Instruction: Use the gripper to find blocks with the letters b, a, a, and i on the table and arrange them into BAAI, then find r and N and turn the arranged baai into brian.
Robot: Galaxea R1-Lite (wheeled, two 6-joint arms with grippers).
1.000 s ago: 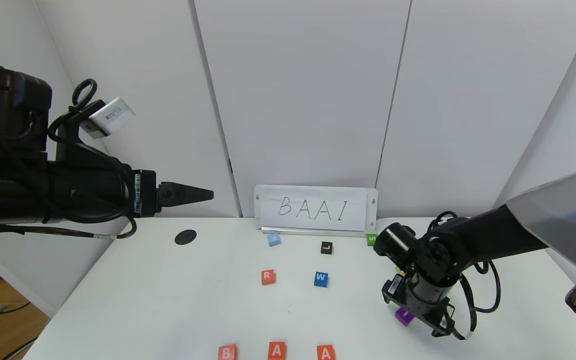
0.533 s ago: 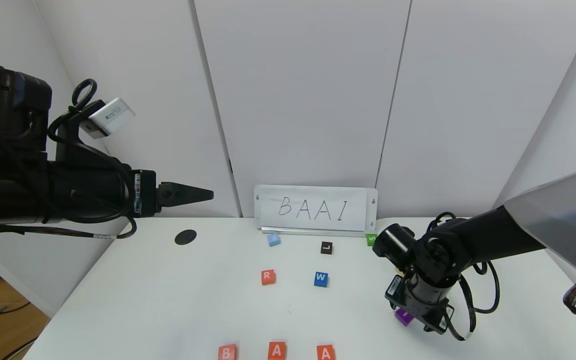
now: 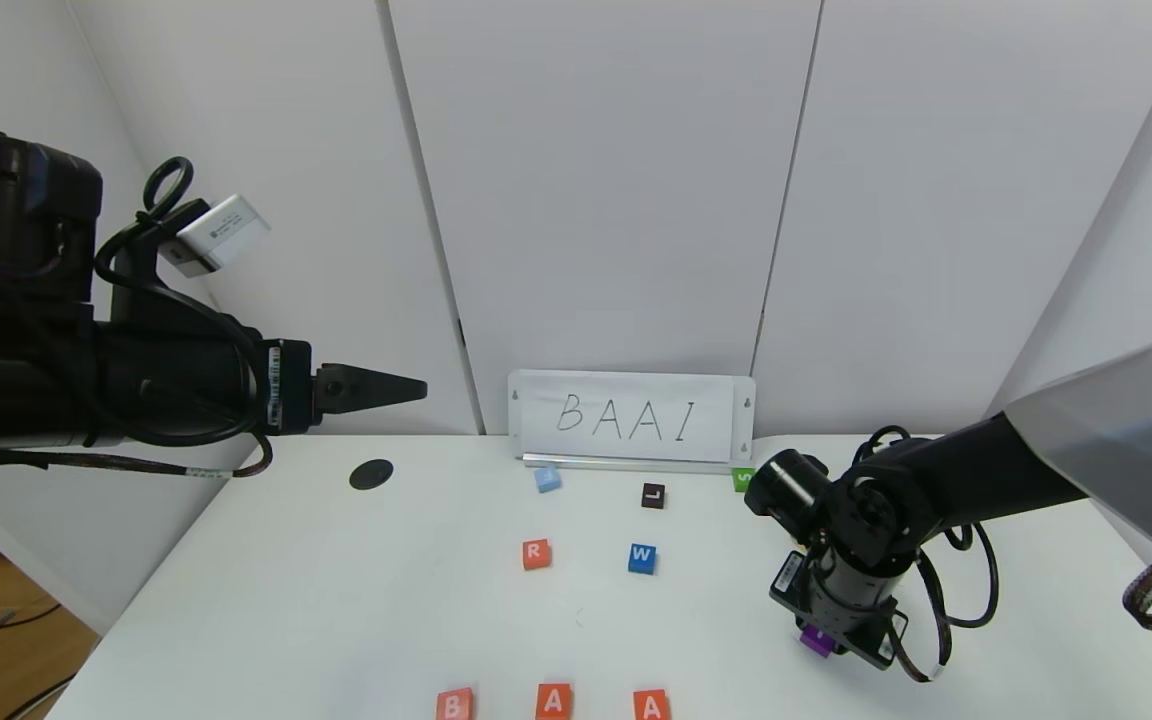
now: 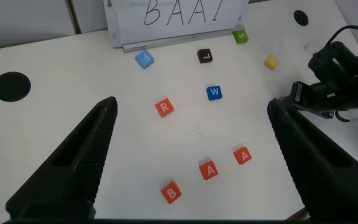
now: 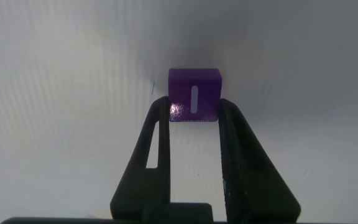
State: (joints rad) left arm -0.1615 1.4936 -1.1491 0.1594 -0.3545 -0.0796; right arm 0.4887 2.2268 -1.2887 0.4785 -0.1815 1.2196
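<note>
White surface point(image 3: 316, 600), pale wall panels behind, "BAAI" sign point(image 3: 631, 416) at back edge.

Change over last second: right gripper point(image 5: 193, 115) fingers went from wide to clamped on purple I block point(image 5: 194, 94), at right side of surface; block now slightly nearer front edge. Meaning, likely: I secured, ready to carry to end of row.

Left gripper point(image 4: 191, 124) parked high at left, fingers wide, empty.

Count: three orange-red row blocks B point(image 3: 454, 704), A point(image 3: 554, 700), A point(image 3: 651, 705); one R point(image 3: 536, 553); one yellow N point(image 4: 271, 62); one each blue W, black L, green S, light blue.
</note>
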